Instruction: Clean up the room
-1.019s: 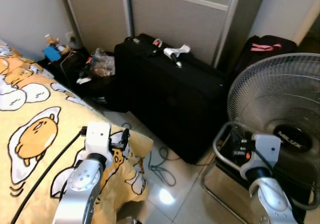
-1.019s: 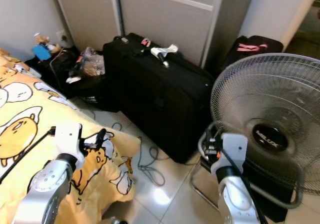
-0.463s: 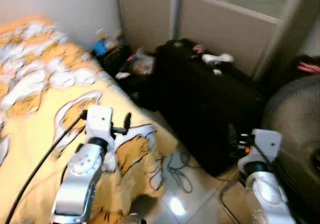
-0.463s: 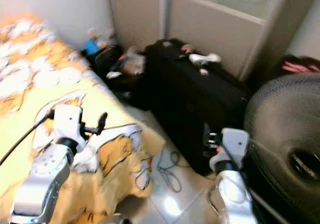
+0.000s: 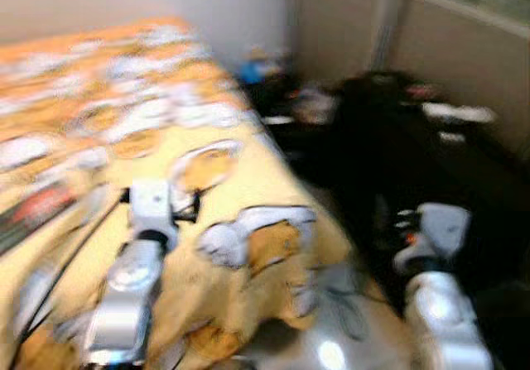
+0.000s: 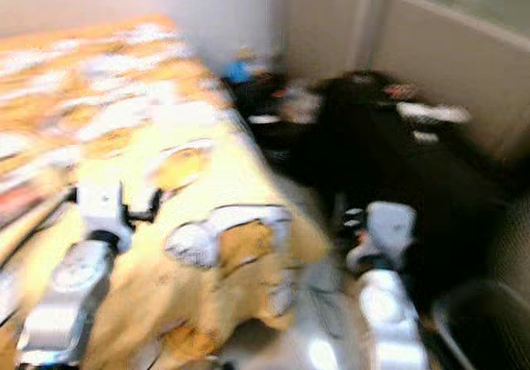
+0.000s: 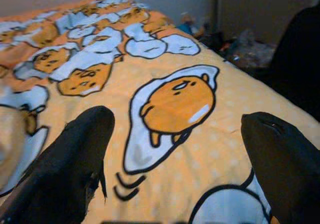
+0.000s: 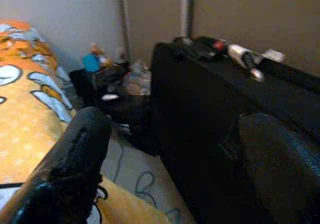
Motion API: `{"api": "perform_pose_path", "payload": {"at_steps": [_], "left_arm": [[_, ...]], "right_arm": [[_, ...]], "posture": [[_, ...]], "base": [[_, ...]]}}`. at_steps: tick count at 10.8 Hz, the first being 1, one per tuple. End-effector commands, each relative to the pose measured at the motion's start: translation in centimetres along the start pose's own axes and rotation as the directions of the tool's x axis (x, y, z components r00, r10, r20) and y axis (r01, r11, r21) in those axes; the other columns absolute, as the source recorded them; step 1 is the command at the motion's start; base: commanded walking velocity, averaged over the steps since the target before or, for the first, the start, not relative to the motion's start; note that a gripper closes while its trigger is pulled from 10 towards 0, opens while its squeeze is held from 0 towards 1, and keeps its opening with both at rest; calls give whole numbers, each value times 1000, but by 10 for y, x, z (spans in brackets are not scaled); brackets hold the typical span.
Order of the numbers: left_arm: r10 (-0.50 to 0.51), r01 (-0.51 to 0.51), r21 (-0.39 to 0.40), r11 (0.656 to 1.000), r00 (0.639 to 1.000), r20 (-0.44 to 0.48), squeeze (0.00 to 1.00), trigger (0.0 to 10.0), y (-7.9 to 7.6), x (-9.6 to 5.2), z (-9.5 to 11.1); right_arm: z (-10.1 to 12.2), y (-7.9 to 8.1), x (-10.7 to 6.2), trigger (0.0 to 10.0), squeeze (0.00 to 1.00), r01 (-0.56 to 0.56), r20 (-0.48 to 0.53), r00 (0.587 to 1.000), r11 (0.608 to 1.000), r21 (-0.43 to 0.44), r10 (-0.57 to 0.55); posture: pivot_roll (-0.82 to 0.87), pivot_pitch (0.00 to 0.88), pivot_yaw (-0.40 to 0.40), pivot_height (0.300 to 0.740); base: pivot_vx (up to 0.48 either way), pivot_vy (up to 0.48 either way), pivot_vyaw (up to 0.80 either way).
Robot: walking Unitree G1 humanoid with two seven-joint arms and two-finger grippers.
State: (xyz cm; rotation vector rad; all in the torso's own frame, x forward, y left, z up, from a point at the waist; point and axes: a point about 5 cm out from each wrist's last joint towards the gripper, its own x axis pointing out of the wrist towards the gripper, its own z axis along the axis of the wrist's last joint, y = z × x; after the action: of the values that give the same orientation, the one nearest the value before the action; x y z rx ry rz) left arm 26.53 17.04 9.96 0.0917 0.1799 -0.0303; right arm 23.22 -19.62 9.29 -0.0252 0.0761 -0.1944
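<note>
While my head cameras blur, I read the scene mostly from the wrists. Nearest me, the left gripper (image 7: 175,149) hangs over the bedspread (image 7: 165,149), its two black fingers spread wide with nothing between them. The right gripper (image 8: 170,154) is likewise released and empty, held above the floor (image 8: 132,166) between the bed corner and the suitcase.

The bedspread, yellow with cartoon egg figures, covers the bed on my left. A dark red flat object (image 5: 33,209) lies on it near my left arm, too blurred to name.

I judge the tidying barely begun: nothing is held, and clutter remains. A cable (image 8: 145,181) loops on the floor beside the black suitcase (image 8: 210,129). On the suitcase lid lie small items, one a white-and-black tool (image 8: 245,58). Beyond, in the corner by the wall, sits a pile of bags and oddments (image 8: 112,81), including something blue (image 8: 91,62). The cable could snag my feet on approach.
</note>
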Motion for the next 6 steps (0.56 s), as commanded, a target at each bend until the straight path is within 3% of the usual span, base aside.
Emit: {"api": "perform_pose_path", "payload": {"at_steps": [1,3,6], "left_arm": [[-36,35,42,998,999,10,0,10000,-9,12,3],[-47,47,41,998,999,0,0,10000,-9,19,4],[-56,55,53,997,998,28,0,10000,-10,18,11]], "right_arm": [[-1,-10,2,10000,1000,43,5,999,999,-13,-42],[-5,-17,-1,10000,1000,98,-24,995,995,2,-98],[-8,-11,0,10000,1000,118,-71,990,993,-16,-119]], "posture": [[-54,0,83,740],[-62,0,81,740],[-54,0,63,740]], "base": [[0,0,800],[0,0,800],[0,0,0]]}}
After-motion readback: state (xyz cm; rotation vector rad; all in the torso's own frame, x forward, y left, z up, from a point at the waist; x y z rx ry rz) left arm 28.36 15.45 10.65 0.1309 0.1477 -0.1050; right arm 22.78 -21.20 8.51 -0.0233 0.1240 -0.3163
